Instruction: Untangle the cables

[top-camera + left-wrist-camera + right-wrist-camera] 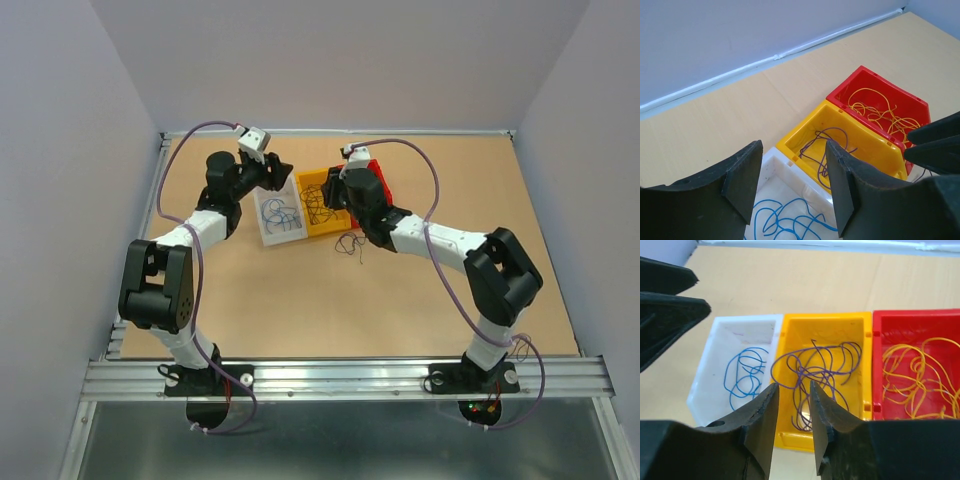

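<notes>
Sorting by colour keeps thin blue wires (745, 371) in white plastic bin (704, 390), purple wires (815, 371) in yellow bin (822, 316), orange wires (912, 375) in red bin (915, 314); dark tangle (350, 245) lies on desk (300, 310); left claw (794, 150) gapes, right claw (793, 385) barely parted, both empty.

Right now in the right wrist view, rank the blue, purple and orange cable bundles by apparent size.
1-2. Purple cables and orange cables: similar spread; orange runs off frame, so unranked.
3. Blue cables, clearly smallest.
</notes>
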You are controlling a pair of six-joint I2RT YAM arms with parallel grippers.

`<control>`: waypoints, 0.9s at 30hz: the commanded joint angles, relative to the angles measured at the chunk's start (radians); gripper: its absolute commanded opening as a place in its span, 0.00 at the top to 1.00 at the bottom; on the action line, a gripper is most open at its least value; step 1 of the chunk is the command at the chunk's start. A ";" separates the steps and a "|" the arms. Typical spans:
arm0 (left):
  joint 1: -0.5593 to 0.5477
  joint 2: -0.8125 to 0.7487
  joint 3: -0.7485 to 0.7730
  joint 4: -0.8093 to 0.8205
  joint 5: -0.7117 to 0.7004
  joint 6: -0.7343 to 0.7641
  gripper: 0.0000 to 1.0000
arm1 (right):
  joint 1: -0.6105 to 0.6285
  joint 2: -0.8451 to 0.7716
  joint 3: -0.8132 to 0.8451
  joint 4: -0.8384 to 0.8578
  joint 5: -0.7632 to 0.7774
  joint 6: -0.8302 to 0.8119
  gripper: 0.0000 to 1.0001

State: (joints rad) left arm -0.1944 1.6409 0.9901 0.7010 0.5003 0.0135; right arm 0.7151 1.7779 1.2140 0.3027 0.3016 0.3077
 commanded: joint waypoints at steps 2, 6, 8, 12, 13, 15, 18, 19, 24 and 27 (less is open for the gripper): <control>0.007 -0.049 -0.008 0.077 0.001 -0.033 0.36 | 0.014 0.064 0.030 0.185 -0.070 -0.047 0.67; 0.009 -0.041 -0.005 0.077 0.020 -0.032 0.37 | 0.015 0.245 0.180 -0.017 -0.020 -0.055 0.68; 0.009 -0.039 -0.004 0.078 0.023 -0.030 0.37 | 0.014 0.397 0.384 -0.273 0.043 -0.039 0.72; 0.009 -0.042 -0.007 0.075 0.021 -0.026 0.37 | 0.014 0.534 0.561 -0.571 0.083 0.010 0.99; 0.009 -0.043 -0.007 0.077 0.024 -0.026 0.37 | 0.014 0.534 0.558 -0.592 0.096 0.024 0.99; 0.009 -0.041 -0.007 0.075 0.033 -0.029 0.37 | 0.015 0.471 0.503 -0.599 0.163 0.053 0.99; 0.009 -0.038 -0.004 0.077 0.041 -0.029 0.37 | 0.015 0.347 0.420 -0.545 0.220 0.059 0.99; 0.009 -0.036 -0.005 0.077 0.040 -0.029 0.37 | 0.014 0.315 0.385 -0.513 0.218 0.057 0.99; 0.007 -0.035 -0.007 0.077 0.037 -0.018 0.37 | 0.015 0.117 0.166 -0.277 0.137 0.019 0.91; 0.007 -0.038 -0.010 0.077 0.037 -0.018 0.36 | 0.015 -0.003 0.084 -0.185 0.108 0.002 0.74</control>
State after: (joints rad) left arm -0.1940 1.6409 0.9894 0.7212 0.5228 -0.0086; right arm 0.7216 1.9179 1.3911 -0.0792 0.4397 0.3359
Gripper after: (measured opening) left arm 0.636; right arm 0.210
